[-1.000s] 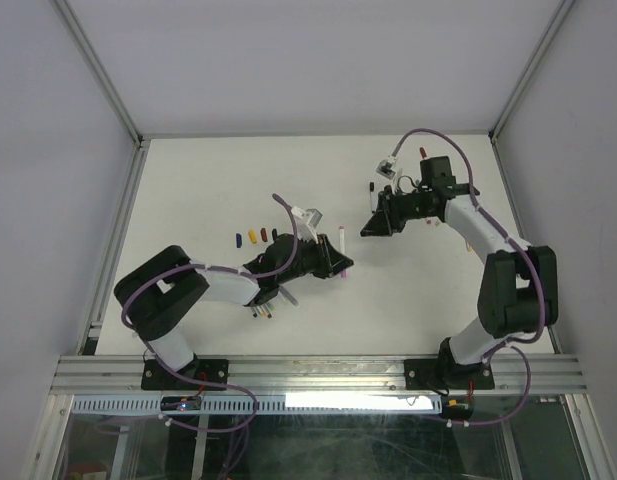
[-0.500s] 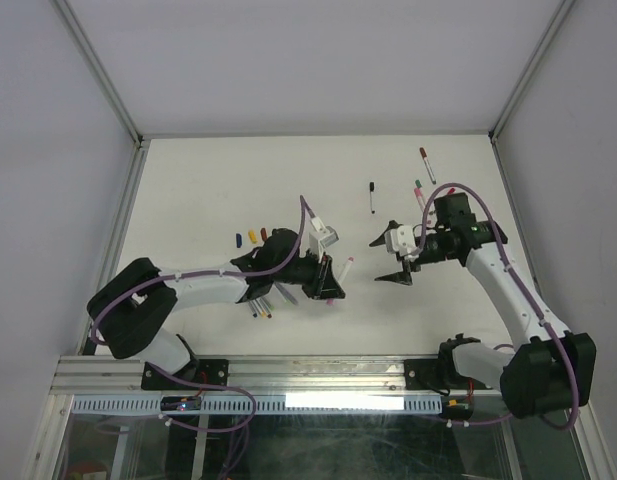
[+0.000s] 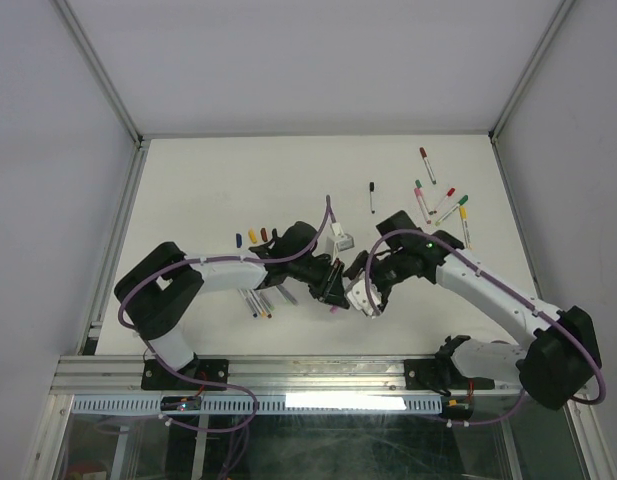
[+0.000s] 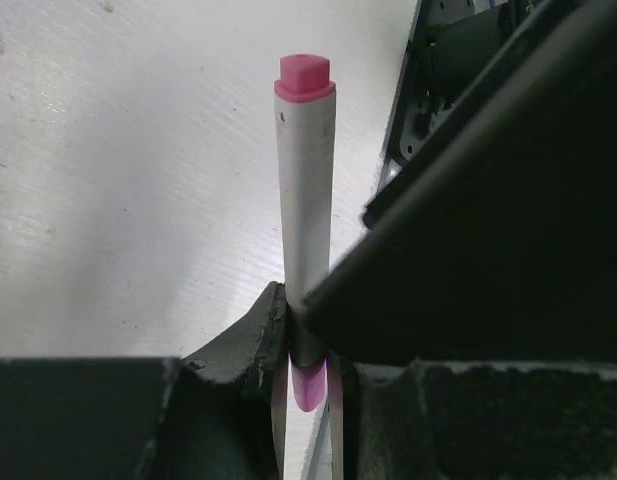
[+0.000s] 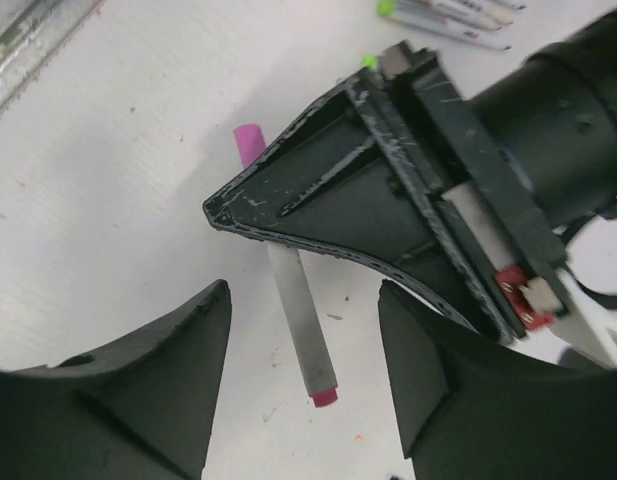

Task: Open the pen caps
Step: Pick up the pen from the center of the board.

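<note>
My left gripper [image 4: 306,340] is shut on a grey-white pen [image 4: 306,200], gripping the barrel just above its pink cap [image 4: 309,388]. The pen's pink tail end [image 4: 303,76] points away from the wrist. In the right wrist view the same pen [image 5: 300,320] sticks out past the left gripper's black finger [image 5: 318,200], with the cap [image 5: 250,143] behind that finger. My right gripper [image 5: 306,295] is open, its fingers standing either side of the barrel's tail end without touching it. From above, the two grippers [image 3: 335,288] [image 3: 362,292] meet at the table's middle. Loose pen caps [image 3: 252,237] lie at the left.
Several capped pens [image 3: 443,200] lie at the back right and a single black one [image 3: 372,197] sits nearer the middle. Bare pen barrels [image 3: 260,306] lie under the left arm. A metal rail [image 3: 308,372] runs along the near edge.
The right arm swung from the back right down to the table's middle, and its jaws opened around the pen. The left gripper carried the pink pen a little toward the near edge.
</note>
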Robot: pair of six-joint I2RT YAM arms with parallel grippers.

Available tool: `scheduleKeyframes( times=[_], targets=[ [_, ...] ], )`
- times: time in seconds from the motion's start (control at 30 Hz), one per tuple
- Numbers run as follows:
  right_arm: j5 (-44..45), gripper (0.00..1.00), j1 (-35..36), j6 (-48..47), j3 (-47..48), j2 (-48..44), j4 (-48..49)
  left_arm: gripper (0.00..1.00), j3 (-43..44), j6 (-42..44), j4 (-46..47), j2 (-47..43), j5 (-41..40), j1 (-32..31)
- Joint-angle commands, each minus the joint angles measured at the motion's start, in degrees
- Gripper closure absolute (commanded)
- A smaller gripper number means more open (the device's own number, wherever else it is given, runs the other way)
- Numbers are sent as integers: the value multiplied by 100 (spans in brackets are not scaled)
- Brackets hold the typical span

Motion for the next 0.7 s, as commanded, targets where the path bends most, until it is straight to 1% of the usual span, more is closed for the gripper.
scheduleKeyframes(
  times=[0.0,0.13,0.2,0.4,0.47,0.53,0.6,0.67],
  targets=[
    [1138,40,439,-42,-158,69,507,99,232,165,61,-14,405,56],
    [1622,45,696,-132,-297,91,605,98,222,175,60,19,420,57],
    [1754,50,758,-136,-363,88,690,98,229,168,59,47,427,54],
    [1835,71,876,-120,-566,-3,878,97,241,150,90,40,408,51],
    [1774,79,878,-83,-603,-74,892,93,206,137,92,-5,308,62],
    [1717,86,877,-2,-653,-165,923,87,112,94,142,-78,204,63],
    [1677,92,872,182,-732,-278,1018,78,-58,16,217,-204,34,80],
    [1601,97,834,335,-817,-385,1082,67,-292,-135,415,-403,-147,99]
  ],
)
